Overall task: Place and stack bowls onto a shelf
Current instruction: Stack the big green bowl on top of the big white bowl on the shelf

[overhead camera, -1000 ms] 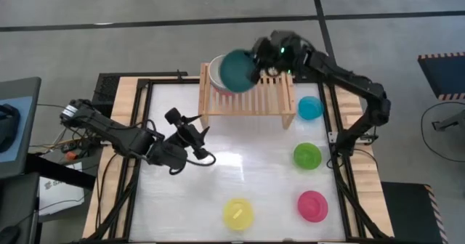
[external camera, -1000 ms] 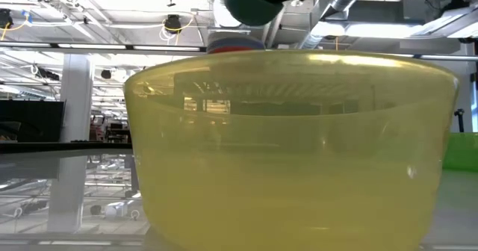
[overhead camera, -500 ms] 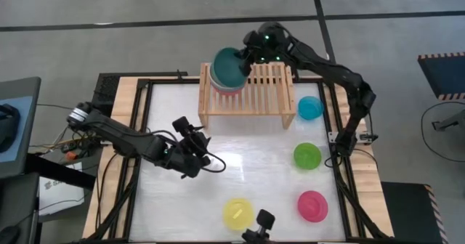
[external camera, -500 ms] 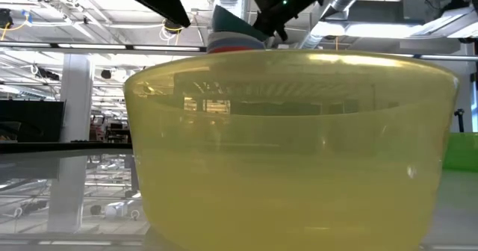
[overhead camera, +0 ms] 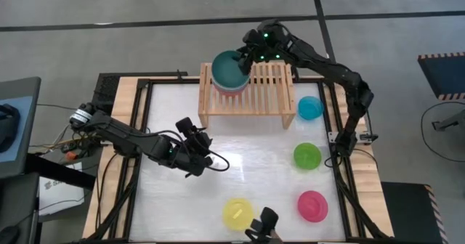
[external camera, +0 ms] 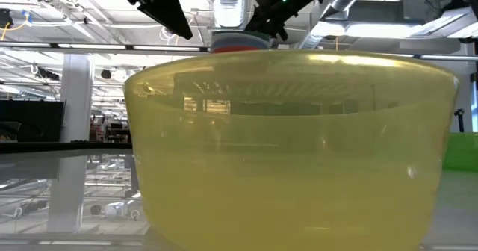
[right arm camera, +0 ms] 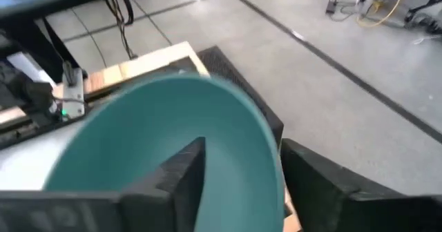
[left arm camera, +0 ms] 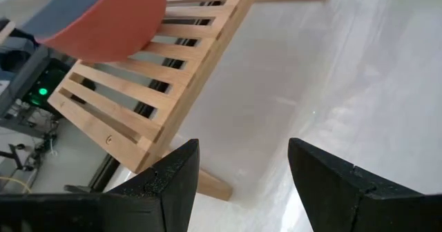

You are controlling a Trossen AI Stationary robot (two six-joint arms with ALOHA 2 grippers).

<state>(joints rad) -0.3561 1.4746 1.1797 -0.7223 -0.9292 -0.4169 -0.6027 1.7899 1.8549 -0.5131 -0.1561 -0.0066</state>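
I saw the light-wood slatted shelf standing at the counter's far edge. On its left end sat a stack of bowls with the teal bowl on top and a red bowl at the bottom. The cyan bowl, lime bowl, pink bowl and yellow bowl lay upright, well apart, on the counter.

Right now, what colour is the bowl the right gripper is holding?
Teal green bowl, seen best in the right wrist view.
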